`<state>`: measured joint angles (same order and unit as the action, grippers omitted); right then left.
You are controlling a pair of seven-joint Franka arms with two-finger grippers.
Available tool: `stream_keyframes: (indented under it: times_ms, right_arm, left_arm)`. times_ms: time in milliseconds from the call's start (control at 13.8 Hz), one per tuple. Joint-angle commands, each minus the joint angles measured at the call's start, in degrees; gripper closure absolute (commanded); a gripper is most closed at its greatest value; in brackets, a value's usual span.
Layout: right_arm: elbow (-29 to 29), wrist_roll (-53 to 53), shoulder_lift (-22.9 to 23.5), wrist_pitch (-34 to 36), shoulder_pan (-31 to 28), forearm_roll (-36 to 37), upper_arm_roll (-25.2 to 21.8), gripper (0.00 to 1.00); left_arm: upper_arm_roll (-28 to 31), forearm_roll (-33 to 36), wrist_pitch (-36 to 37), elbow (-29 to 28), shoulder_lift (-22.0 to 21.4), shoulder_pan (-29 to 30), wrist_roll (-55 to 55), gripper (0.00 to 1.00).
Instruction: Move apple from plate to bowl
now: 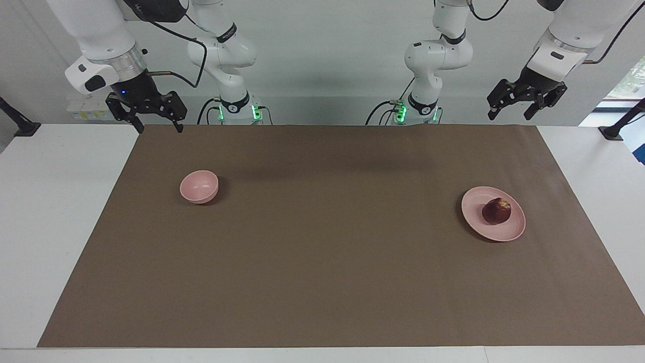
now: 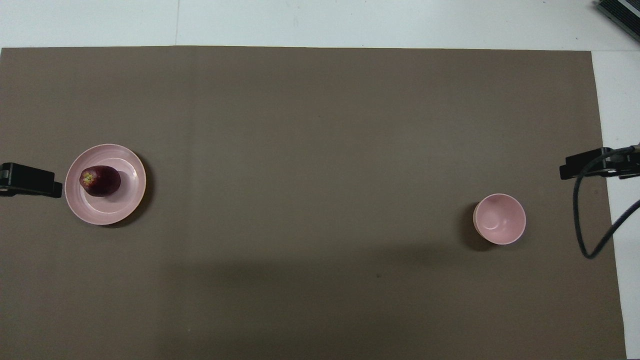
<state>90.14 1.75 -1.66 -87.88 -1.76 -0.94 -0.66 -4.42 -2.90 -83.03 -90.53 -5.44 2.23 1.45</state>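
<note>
A dark red apple (image 1: pixel 497 210) (image 2: pixel 100 180) with a pale yellowish patch lies on the flat pink plate (image 1: pixel 473 201) (image 2: pixel 129 200) toward the left arm's end of the table. The small deep pink bowl (image 1: pixel 199 186) (image 2: pixel 499 219) stands with nothing in it toward the right arm's end. My left gripper (image 1: pixel 510 115) (image 2: pixel 30 180) hangs open in the air, over the mat's edge beside the plate. My right gripper (image 1: pixel 158 126) (image 2: pixel 595 164) hangs open over the mat's edge beside the bowl. Neither gripper holds or touches anything.
A brown mat (image 1: pixel 322 262) covers most of the white table (image 1: pixel 60 227). A black cable (image 2: pixel 580 220) loops down from the right gripper beside the bowl. A dark device (image 2: pixel 620 15) sits at the table's corner farthest from the robots, at the right arm's end.
</note>
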Motion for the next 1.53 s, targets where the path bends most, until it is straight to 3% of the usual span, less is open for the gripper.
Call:
stream_keyframes:
  times_ms: [0,1453]
  right_arm:
    - [-0.2,0.0,-0.4,1.0,-0.2,-0.4,0.0,0.0]
    - [-0.2,0.2,-0.4,1.8,-0.1,-0.3,0.4,0.0]
  left_arm:
    - [0.0,0.6,-0.3,-1.4,-1.1,0.1,-0.5,0.0]
    - [0.1,0.5,-1.9,-2.4,-1.2,0.7,-1.0,0.0]
